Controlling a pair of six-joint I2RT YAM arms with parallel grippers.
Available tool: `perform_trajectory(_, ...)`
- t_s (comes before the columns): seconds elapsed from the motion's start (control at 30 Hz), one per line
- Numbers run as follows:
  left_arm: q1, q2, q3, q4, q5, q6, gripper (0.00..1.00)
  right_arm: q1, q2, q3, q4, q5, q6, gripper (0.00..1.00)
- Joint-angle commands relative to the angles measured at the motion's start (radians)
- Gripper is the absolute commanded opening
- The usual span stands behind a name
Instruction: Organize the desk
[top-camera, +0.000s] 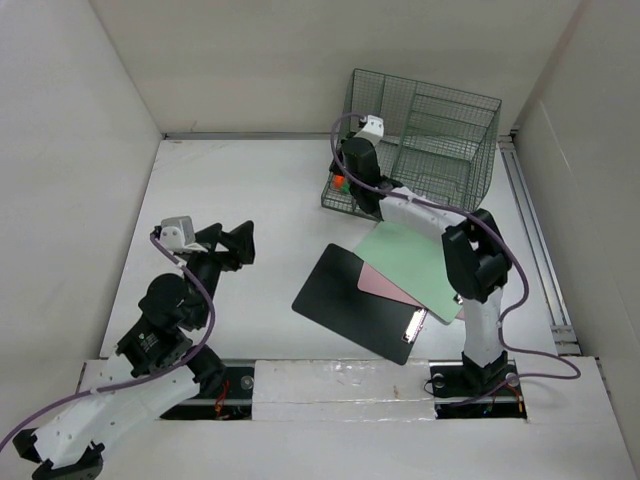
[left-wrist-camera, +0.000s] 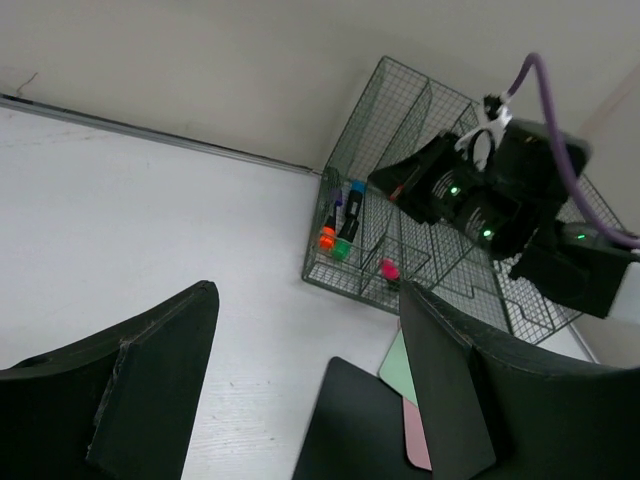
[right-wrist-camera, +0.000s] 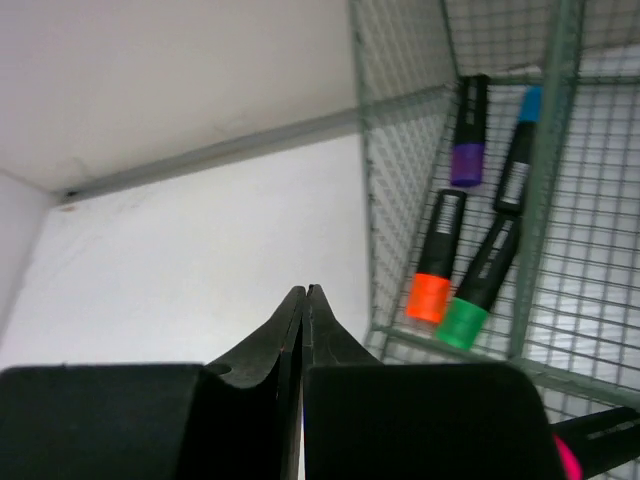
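Observation:
The white desk holds a dark green wire-mesh rack at the back right. Several markers lie in the rack's left front compartment: orange-capped, green-capped, purple and blue. A pink cap shows at the lower right. My right gripper is shut and empty, just above the rack's front left corner. My left gripper is open and empty, above the desk's left middle, facing the rack.
A black clipboard lies mid-desk with a green sheet and a pink sheet overlapping its right side. White panel walls border the desk on the left, back and right. A rail runs along the right edge.

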Motion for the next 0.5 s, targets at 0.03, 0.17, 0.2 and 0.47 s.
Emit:
perform_trajectory(0.03,0.002,0.067,0.037,0.03,0.039,0.011,0.68,0.068,-0.229,-0.055,0.082,-0.055,-0.107,0.0)
perform_trajectory(0.17,0.002,0.113,0.043,0.022,0.056,0.011,0.67,0.096,-0.353,-0.154,0.091,-0.025,-0.151,0.0)
perform_trajectory(0.2,0.002,0.142,0.045,0.021,0.062,0.011,0.67,0.105,-0.389,-0.183,0.091,-0.025,-0.163,0.0)
perform_trajectory(0.47,0.002,0.427,0.164,-0.085,0.176,-0.06,0.63,0.094,-0.668,-0.464,0.005,0.06,-0.174,0.14)
